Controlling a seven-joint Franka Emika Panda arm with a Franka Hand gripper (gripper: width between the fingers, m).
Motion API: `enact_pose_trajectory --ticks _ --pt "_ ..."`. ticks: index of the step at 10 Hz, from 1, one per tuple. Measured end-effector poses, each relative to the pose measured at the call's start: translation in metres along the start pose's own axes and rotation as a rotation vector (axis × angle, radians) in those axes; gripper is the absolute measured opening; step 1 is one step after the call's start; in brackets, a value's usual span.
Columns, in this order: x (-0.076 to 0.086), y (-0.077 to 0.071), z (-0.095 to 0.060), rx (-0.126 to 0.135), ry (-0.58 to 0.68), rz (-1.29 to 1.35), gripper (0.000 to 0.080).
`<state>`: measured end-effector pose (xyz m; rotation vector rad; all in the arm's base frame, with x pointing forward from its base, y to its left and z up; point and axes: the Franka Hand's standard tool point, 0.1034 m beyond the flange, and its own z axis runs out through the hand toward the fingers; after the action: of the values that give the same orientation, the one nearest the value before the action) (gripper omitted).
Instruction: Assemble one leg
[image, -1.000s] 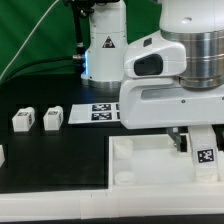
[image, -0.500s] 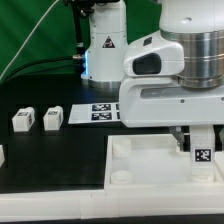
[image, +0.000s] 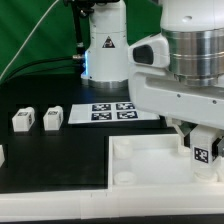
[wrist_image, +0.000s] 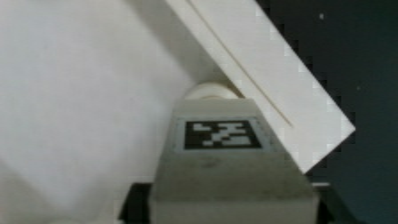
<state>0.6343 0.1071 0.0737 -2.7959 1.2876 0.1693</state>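
Swung rightward, arm (image: 186, 62) bares marker board (image: 112, 111); gripper (image: 203, 142) clamps leg (image: 205, 155) at tray (image: 126, 150).

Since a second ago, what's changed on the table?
The robot's wrist turned, twisting the small white tagged plastic post in its claw at the large white rimmed tray and uncovering more marker board. The two loose white posts and tray stayed put.

Bright, even light — wrist view blurred.
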Motion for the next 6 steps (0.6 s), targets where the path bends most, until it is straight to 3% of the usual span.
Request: enact_pose_trajectory --ticks 6 --pt "-0.0001 0.0022 0.0003 -0.01 -0.001 0.695 0.0291"
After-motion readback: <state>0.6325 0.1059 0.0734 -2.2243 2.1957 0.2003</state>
